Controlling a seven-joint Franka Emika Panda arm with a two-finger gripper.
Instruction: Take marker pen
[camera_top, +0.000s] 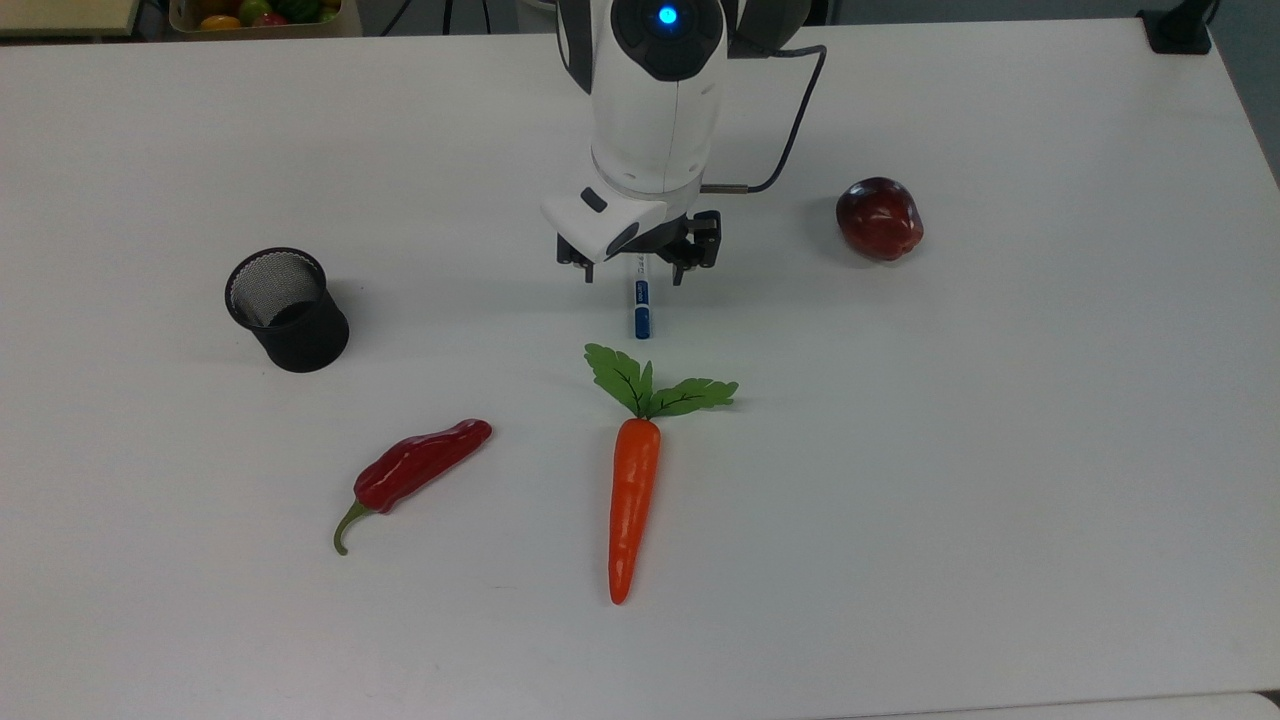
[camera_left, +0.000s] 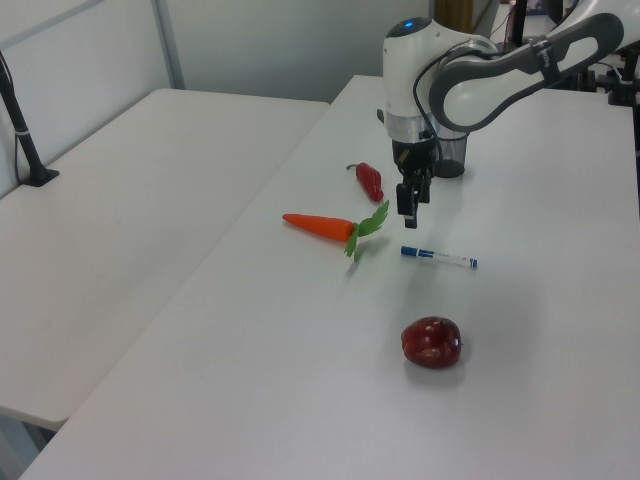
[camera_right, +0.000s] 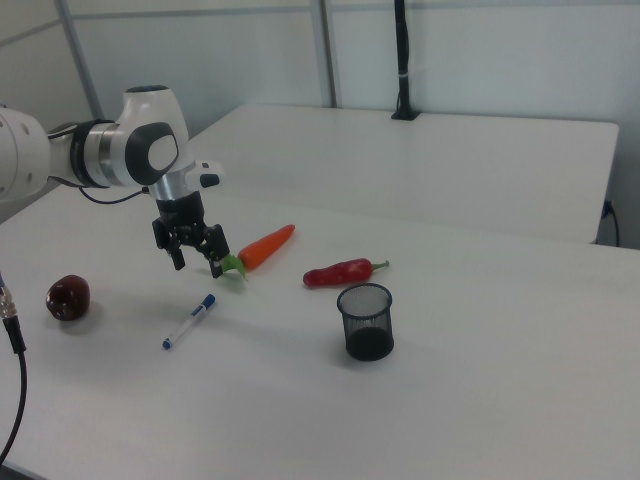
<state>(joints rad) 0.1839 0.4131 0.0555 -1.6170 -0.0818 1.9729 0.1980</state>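
marker pen (camera_left: 439, 259) flat on table (camera_left: 300, 400), pincer (camera_right: 192, 251) above (spread)

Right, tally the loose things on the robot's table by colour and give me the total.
Red: 2, the chili pepper and the apple
Orange: 1, the carrot
Black: 1, the mesh pen cup
White and blue: 1, the marker pen
Total: 5

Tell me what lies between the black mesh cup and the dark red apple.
In the top view, the tool and the white, blue-capped marker pen beneath it lie between the black mesh cup and dark red apple.
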